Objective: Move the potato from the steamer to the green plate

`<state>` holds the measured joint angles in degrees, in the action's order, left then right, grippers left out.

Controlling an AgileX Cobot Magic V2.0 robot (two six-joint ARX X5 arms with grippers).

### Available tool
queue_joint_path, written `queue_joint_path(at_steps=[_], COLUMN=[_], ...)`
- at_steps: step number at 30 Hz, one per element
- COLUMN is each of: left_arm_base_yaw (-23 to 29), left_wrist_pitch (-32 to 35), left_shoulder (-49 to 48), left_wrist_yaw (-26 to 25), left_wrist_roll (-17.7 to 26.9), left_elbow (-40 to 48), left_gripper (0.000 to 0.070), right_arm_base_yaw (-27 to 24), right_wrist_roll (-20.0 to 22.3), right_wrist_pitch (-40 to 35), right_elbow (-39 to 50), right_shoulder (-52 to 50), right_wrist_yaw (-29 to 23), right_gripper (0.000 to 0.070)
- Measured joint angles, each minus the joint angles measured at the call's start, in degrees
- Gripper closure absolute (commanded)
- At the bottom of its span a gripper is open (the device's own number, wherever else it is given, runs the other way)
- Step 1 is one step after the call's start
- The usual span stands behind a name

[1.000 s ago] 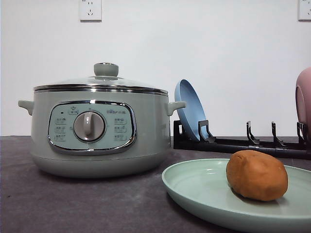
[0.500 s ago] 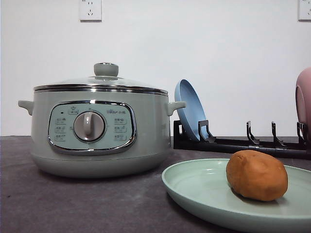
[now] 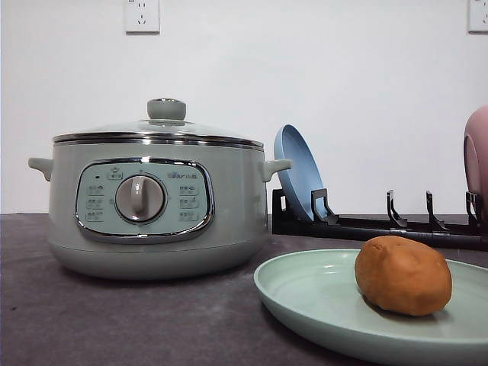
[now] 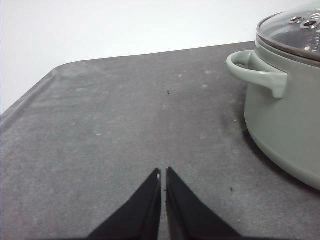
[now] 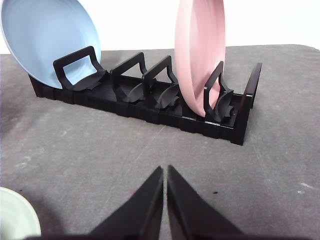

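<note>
The orange-brown potato (image 3: 402,275) lies on the green plate (image 3: 313,297) at the front right of the table. The sage-green steamer (image 3: 152,206) stands to the plate's left with its glass lid on. In the left wrist view my left gripper (image 4: 163,173) is shut with nothing in it, low over the grey table, with the steamer (image 4: 285,110) and its side handle off to one side. My right gripper (image 5: 165,170) is also shut and holds nothing, facing the dish rack; a sliver of the green plate (image 5: 15,217) shows at the frame's corner.
A black dish rack (image 5: 150,102) holds a blue plate (image 5: 47,40) and a pink dish (image 5: 200,55) upright behind the green plate. The rack (image 3: 366,225) sits at the back right in the front view. Wall sockets (image 3: 142,15) are on the white wall.
</note>
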<state>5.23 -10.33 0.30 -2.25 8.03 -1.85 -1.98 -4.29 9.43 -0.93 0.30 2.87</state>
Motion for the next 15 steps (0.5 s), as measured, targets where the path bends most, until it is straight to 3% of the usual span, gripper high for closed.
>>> queue_joint_path(at_steps=[15], left_arm_base_yaw=[0.0], left_wrist_pitch=[0.0], left_shoulder=[0.0], left_wrist_yaw=[-0.02], left_wrist_roll=[0.0], left_elbow=[-0.02], left_gripper=[0.069], right_arm_base_yaw=[0.0], right_wrist_roll=[0.0], right_wrist_pitch=[0.0], right_elbow=[0.0], right_shoulder=[0.0], right_wrist_yaw=[0.0], right_gripper=[0.07])
